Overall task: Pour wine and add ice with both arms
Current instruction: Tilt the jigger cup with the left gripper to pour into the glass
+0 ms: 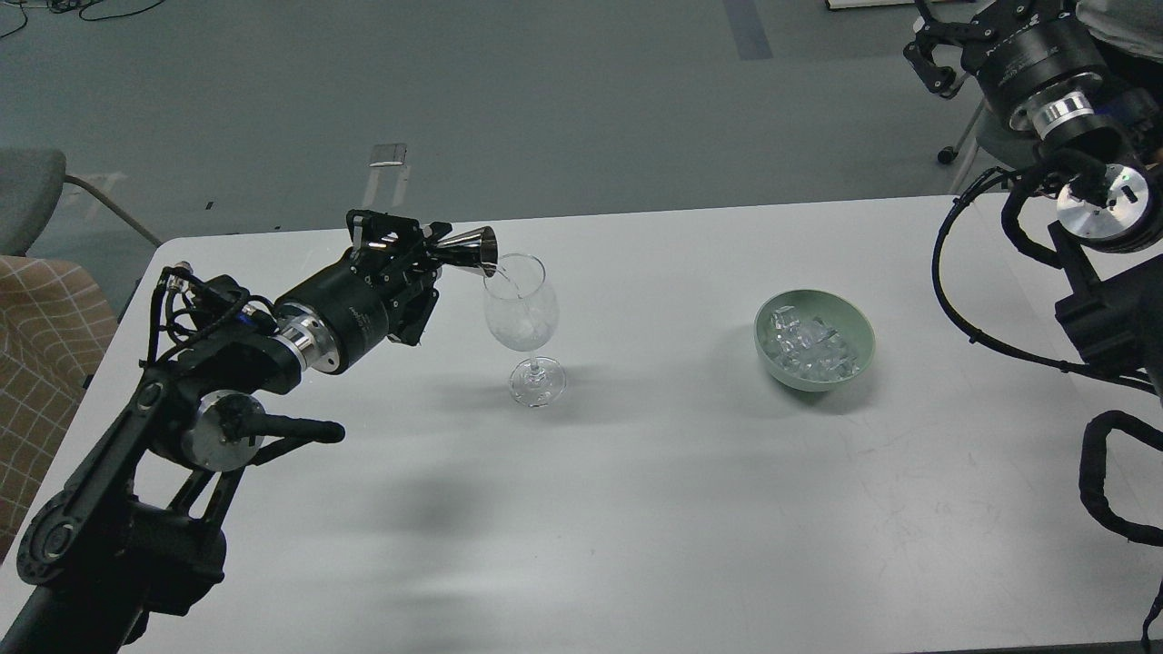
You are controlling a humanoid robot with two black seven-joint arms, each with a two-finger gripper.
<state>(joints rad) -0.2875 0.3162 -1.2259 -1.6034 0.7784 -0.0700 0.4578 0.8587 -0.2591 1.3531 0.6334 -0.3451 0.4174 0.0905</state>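
Pouring from jigger (465, 251) into wine glass (521, 313) — left gripper (420, 250) jaws pinching the jigger, tipped mouth at the rim.
Hold the tilt steady and keep the lip over the glass, without nudging it — the stem looks tippy. Ice (809, 345) sits in green bowl (861, 338) on the desk (654, 509), well apart to the right. Right gripper (936, 54) raised off-desk, jaws cannot be told; nothing blocks the pour.

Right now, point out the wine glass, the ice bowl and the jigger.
wine glass (520, 313): head view, on its clear bowl.
ice bowl (861, 329): head view, on its green right rim.
jigger (468, 250): head view, on its metal cone.
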